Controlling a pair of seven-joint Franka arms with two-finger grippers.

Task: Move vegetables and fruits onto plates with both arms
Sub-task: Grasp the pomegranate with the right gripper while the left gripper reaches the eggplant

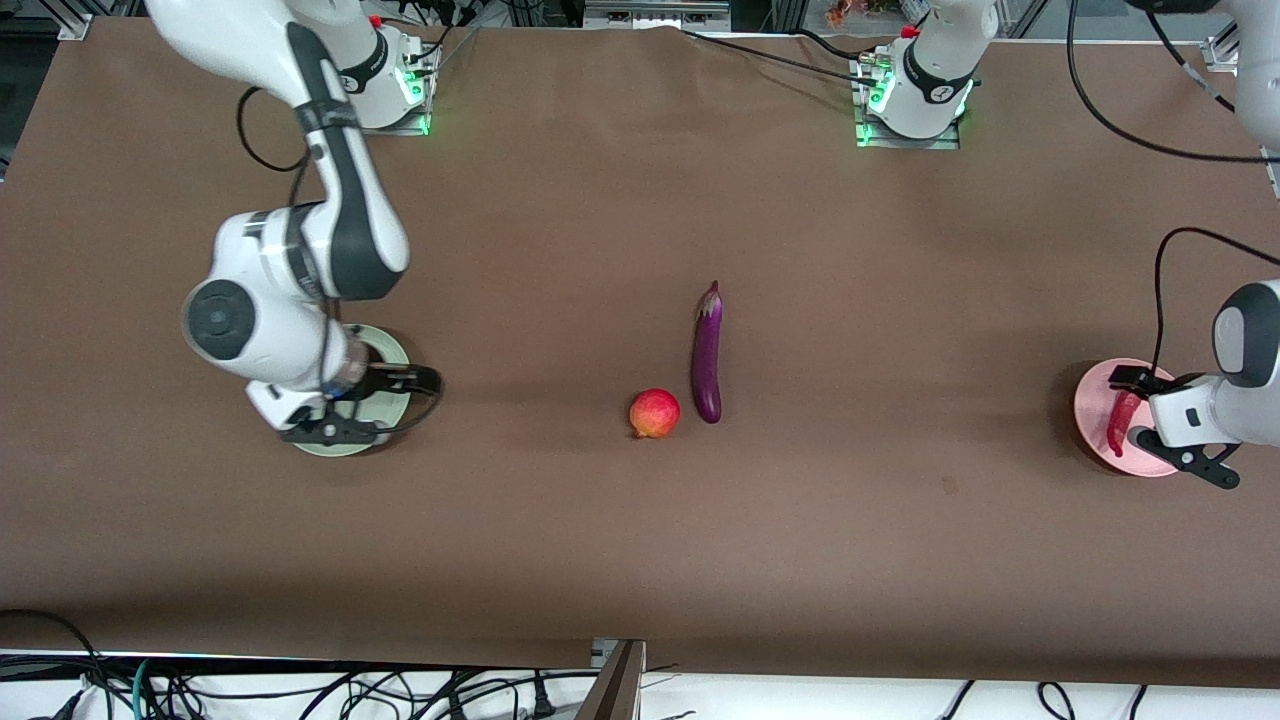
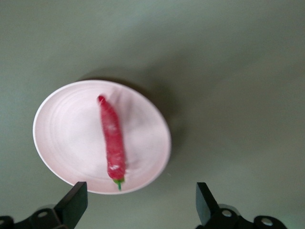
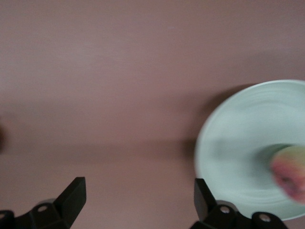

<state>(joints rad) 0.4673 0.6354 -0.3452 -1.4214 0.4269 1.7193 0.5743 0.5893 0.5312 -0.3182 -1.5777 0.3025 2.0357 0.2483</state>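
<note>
While both arms bend low, each tool [image 2: 138, 202] [image 3: 138, 202] hangs open over its plate [image 2: 62, 143] [image 3: 238, 143].

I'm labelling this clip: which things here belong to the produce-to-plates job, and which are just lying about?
Job:
- eggplant
- red fruit
- chili on pink plate
- peach on green plate
- left gripper, right gripper, both open

Lying about:
- cables along the table edge
</note>
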